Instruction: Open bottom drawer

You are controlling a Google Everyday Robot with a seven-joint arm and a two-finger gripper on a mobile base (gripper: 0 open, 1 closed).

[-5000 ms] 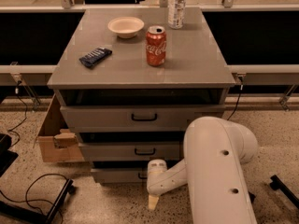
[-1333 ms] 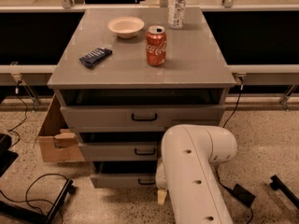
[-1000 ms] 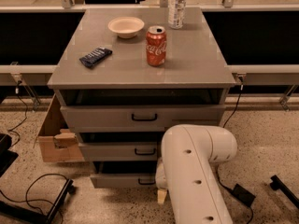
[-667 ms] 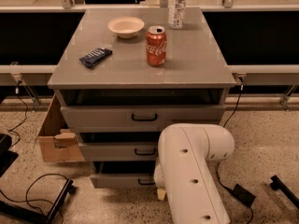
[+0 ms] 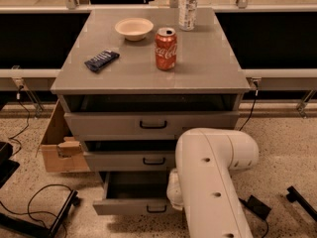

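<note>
The bottom drawer (image 5: 130, 208) is the lowest grey front of the cabinet, with a small black loop handle (image 5: 156, 209). It stands pulled out, and its plain grey tray (image 5: 133, 185) shows, dark inside. My gripper (image 5: 172, 195) is low at the drawer's right end, just right of the handle. It is largely hidden behind my white arm (image 5: 210, 182). The arm covers the drawer's right part.
The middle drawer (image 5: 129, 160) and the top drawer (image 5: 148, 124) sit above. On the cabinet top are a red cola can (image 5: 166, 48), a white bowl (image 5: 133, 28), a dark snack bar (image 5: 101, 60) and a bottle (image 5: 188, 6). A cardboard box (image 5: 57, 145) and cables (image 5: 34, 207) lie to the left.
The bottom drawer has slid out toward the camera and its tray now shows. My arm has moved left and down in front of it.
</note>
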